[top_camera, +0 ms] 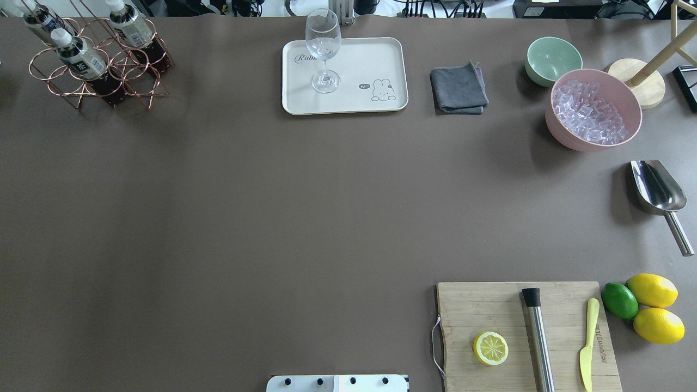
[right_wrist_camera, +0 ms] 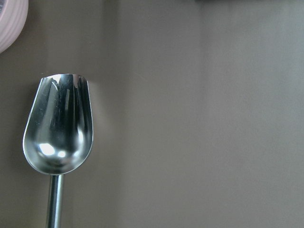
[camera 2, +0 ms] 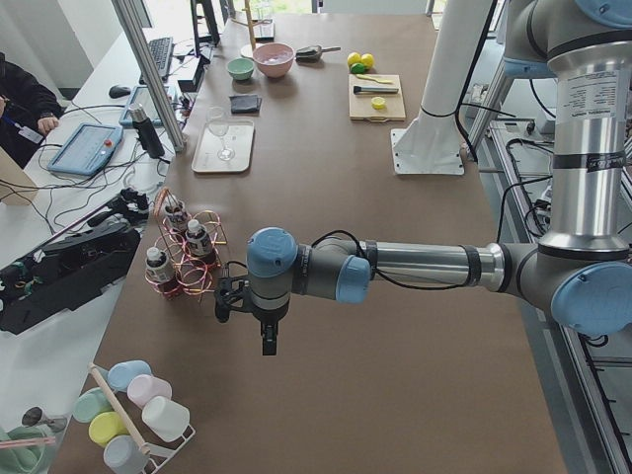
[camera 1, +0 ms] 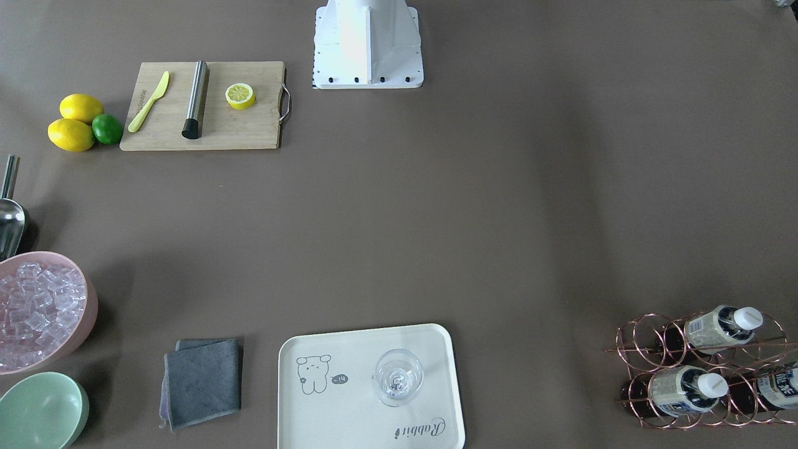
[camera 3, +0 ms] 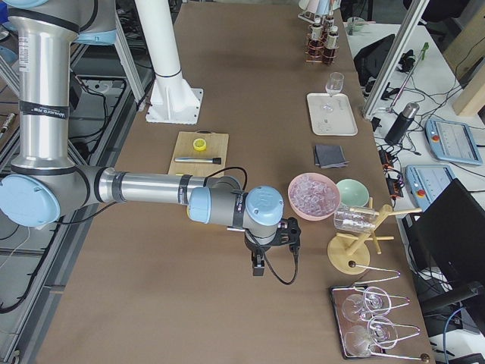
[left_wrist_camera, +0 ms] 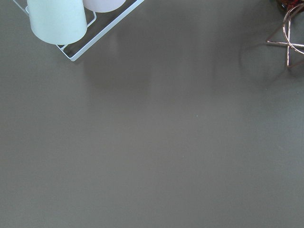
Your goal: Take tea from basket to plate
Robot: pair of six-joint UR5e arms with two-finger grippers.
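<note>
On the overhead view I have the basket [top_camera: 98, 76] in the far left corner of the tabletop [top_camera: 245, 218]. All three bottles of tea [top_camera: 81, 57] lean in its ring cells with their white caps up. The plate [top_camera: 354, 65] lies at the far edge near the middle, well apart from the basket. A wine glass [top_camera: 324, 49] stands upright on its left part, and no tea is on it yet.

The left pincer [camera 2: 267, 336] hangs above the tabletop just left of the basket and apart from it. It shows only from the side, so I cannot tell whether it is spread or pressed together. Its wrist camera catches a bit of basket wire in the top right corner.

The right pincer [camera 3: 259, 265] hangs over the right end, near the pink bowl [camera 3: 312, 196] of ice. Again I cannot tell how its fingers stand. Its wrist camera looks down on a metal scoop [right_wrist_camera: 57, 123] lying on the tabletop.
</note>
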